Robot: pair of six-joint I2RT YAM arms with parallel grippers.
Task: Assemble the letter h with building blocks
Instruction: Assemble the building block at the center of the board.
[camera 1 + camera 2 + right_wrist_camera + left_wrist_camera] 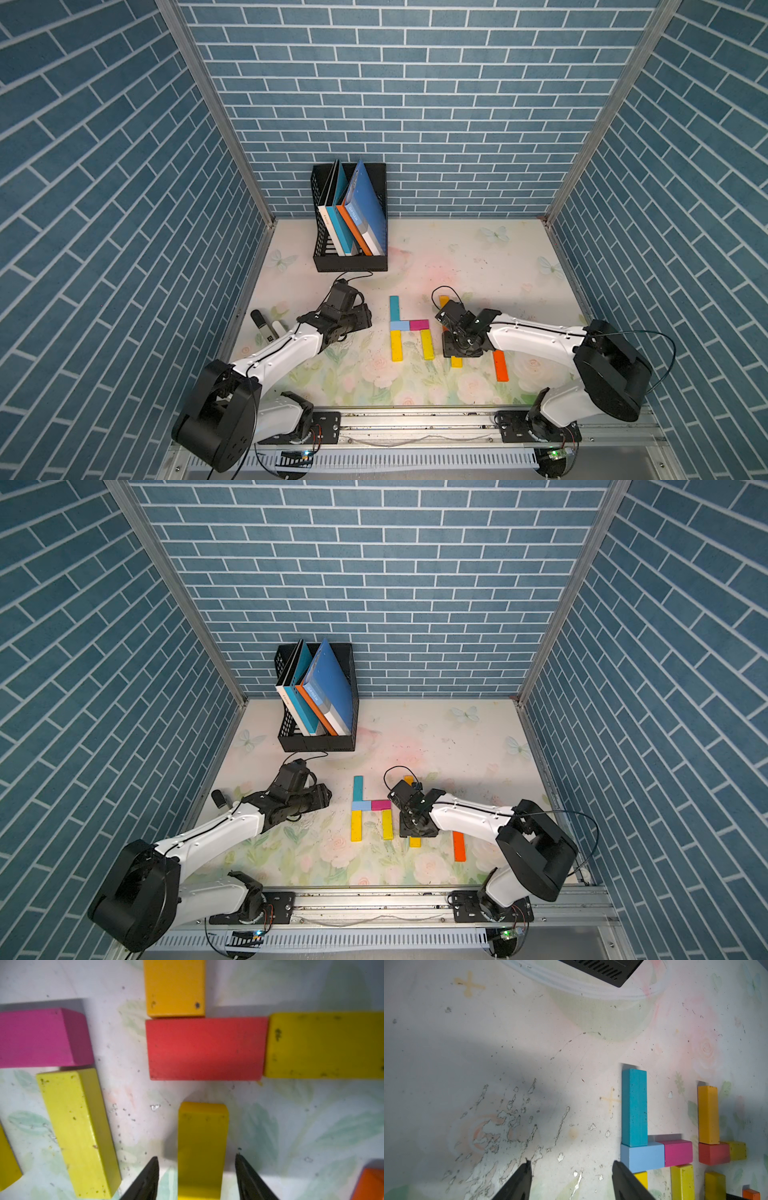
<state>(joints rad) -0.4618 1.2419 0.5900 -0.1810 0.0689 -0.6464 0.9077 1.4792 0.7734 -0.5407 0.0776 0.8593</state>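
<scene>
In both top views a teal bar point(394, 307), a light blue block point(400, 325), a magenta block point(419, 324) and two yellow bars point(396, 345) point(427, 344) lie joined in an h shape. To its right, an orange-yellow bar point(175, 989), a red block point(205, 1049) and a yellow block point(324, 1045) touch. My right gripper point(196, 1157) is open, straddling another yellow bar point(202, 1126) with a gap on each side; that bar lies just short of the red block. My left gripper point(571, 1165) is open and empty, left of the light blue block point(642, 1156).
An orange bar point(500, 365) lies alone to the right of the right gripper. A black file rack point(349, 262) holding books stands at the back left. A black-and-white tool point(264, 326) lies by the left wall. Brick-patterned walls enclose the mat on three sides.
</scene>
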